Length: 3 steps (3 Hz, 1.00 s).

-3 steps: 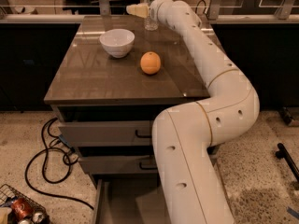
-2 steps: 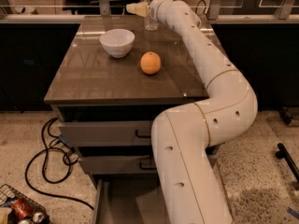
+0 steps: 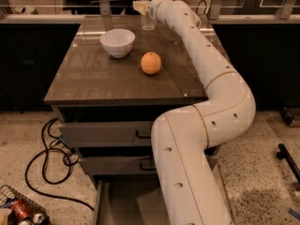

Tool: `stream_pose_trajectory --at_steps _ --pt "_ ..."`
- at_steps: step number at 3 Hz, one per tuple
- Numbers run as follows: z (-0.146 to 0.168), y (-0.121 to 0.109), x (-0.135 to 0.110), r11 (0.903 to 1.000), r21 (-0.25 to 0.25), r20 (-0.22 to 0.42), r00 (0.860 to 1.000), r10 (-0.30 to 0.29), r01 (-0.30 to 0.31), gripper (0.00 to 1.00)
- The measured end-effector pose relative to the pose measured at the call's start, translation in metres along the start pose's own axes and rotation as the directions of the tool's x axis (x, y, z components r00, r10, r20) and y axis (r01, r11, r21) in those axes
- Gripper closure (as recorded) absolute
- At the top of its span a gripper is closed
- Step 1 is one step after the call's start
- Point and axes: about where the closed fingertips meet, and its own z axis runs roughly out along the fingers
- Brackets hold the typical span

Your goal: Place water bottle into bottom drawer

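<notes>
The water bottle [image 3: 148,14] is clear and ribbed, and it stands upright at the far edge of the cabinet top. My gripper [image 3: 142,7] is at the bottle's upper half, reaching in from the right, and its pale tip shows just left of the bottle. The bottom drawer [image 3: 123,204] is pulled out at the foot of the cabinet. Its flat grey floor shows, and my arm [image 3: 201,125] hides its right part.
A white bowl [image 3: 117,42] and an orange [image 3: 151,63] sit on the brown cabinet top [image 3: 93,78]. Two upper drawers [image 3: 103,134] with black handles are slightly out. Black cables [image 3: 47,158] lie on the floor at left, and a wire basket with red cans [image 3: 18,211] stands at the bottom left.
</notes>
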Motion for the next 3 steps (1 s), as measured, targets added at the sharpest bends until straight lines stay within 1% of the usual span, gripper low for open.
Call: stream_pose_trajectory --at_steps 1,2,3 --pt "0.0021 0.0026 0.0023 1.0 -0.003 -0.003 1.0 0.001 -0.001 0.67" --pt "0.0034 0.0042 0.0036 1.0 -0.005 -0.004 1.0 0.001 -0.001 0.9" --pt "0.0047 0.0059 0.0051 1.0 -0.007 -0.006 1.0 0.002 -0.002 1.0"
